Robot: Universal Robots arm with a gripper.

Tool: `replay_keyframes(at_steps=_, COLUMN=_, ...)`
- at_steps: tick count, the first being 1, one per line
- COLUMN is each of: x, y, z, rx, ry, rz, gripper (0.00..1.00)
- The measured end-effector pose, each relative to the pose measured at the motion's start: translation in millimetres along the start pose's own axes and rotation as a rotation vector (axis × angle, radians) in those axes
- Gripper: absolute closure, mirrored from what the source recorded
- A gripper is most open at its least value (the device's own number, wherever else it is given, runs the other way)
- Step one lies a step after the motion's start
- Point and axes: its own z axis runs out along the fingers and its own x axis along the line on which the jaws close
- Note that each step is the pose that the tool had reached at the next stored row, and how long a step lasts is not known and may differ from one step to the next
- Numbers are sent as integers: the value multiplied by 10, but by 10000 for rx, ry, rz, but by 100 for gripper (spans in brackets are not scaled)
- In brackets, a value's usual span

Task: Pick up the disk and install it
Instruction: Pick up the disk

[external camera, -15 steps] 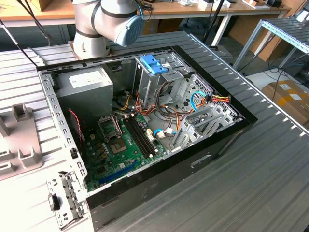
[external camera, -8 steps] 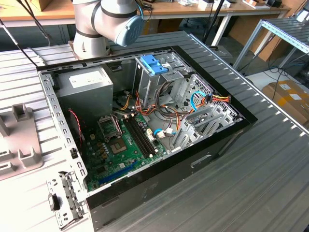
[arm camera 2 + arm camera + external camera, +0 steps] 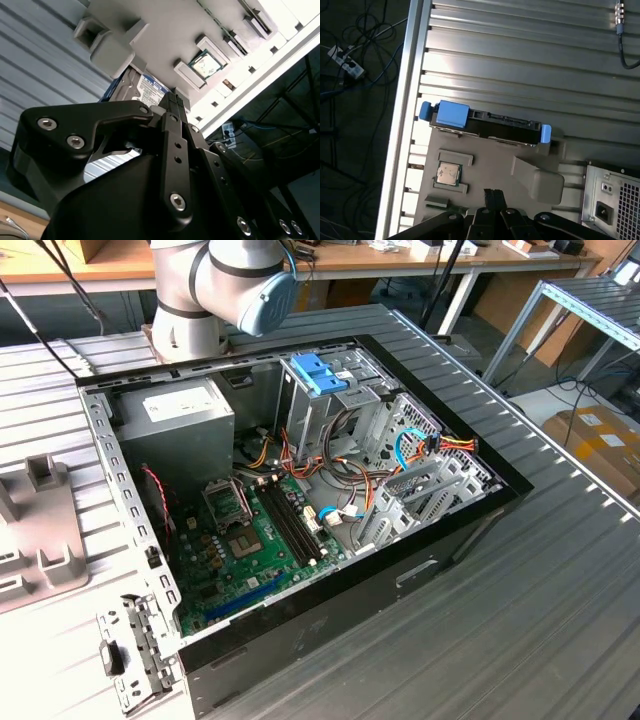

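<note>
The disk (image 3: 487, 121) is a flat dark drive in light-blue rails with a blue end tab. It stands on edge in a holder at the far edge of a grey fixture plate (image 3: 495, 165). In the second wrist view its labelled face (image 3: 146, 88) peeks out beyond the black gripper body. My gripper (image 3: 493, 194) hovers over the fixture plate, short of the disk and not touching it. Its fingertips (image 3: 173, 98) are pressed together, shut on nothing.
A processor chip (image 3: 447, 174) sits in a pocket of the fixture plate. A power supply's back (image 3: 612, 200) is beside it. The open computer case (image 3: 455, 540) lies on the table with a motherboard (image 3: 250, 540), metal drive cages (image 3: 425, 475) and a blue latch (image 3: 318, 373).
</note>
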Motion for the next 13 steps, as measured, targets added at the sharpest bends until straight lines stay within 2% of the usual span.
replay_keyframes(at_steps=13, x=0, y=0, z=0, rx=-28, ry=52, rz=-1170, gripper=89)
